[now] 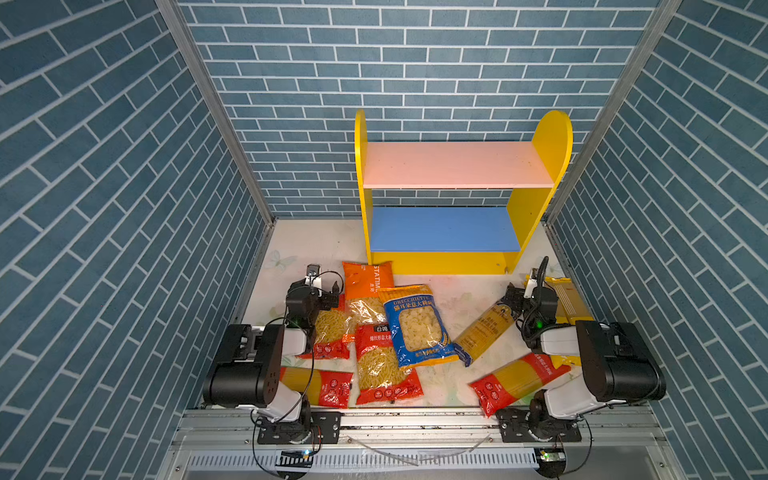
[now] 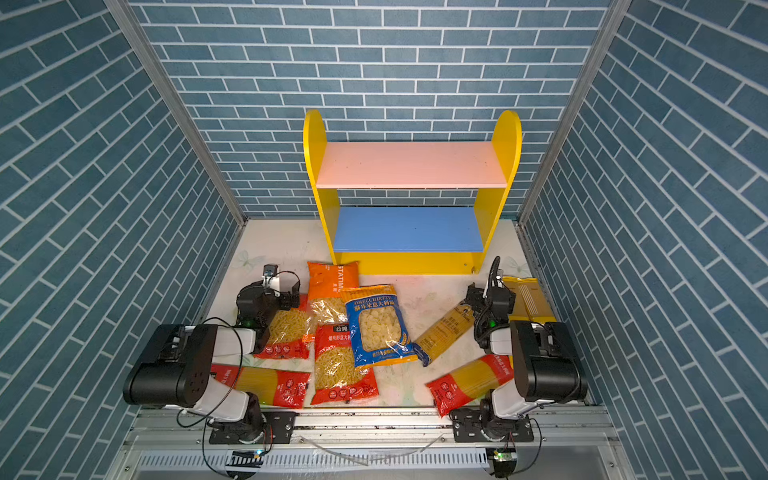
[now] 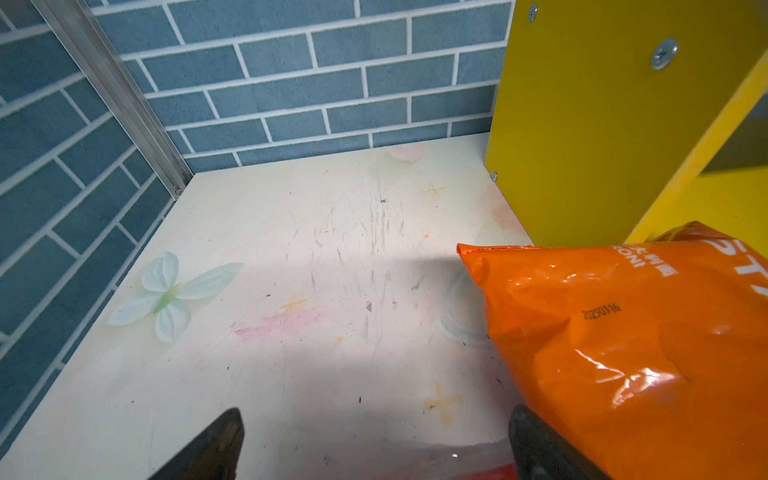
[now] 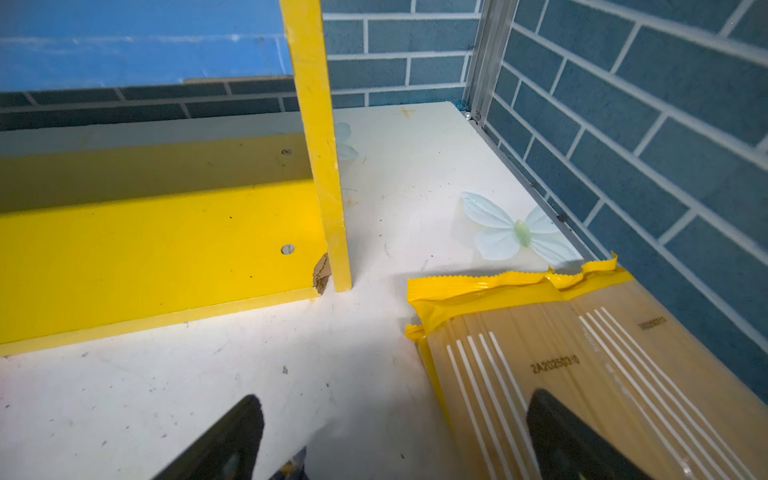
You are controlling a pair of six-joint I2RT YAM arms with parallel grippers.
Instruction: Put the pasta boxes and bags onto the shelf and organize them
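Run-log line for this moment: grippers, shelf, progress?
left gripper: open, empty, beside orange bag | right gripper: open, empty, partly over yellow spaghetti pack | shelf: both boards bare | progress: nothing shelved yet

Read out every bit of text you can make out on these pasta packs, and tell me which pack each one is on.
"20250316": stamped on the orange bag.
"STATIM": on the same orange bag in both top views, the rest of the word hidden.
"2A20250310": stamped on the yellow spaghetti pack.
"ORECCHIETTE": on the blue-yellow bag, first letter uncertain.
All other print, including the Chinese lines, is too small or blurred to read.
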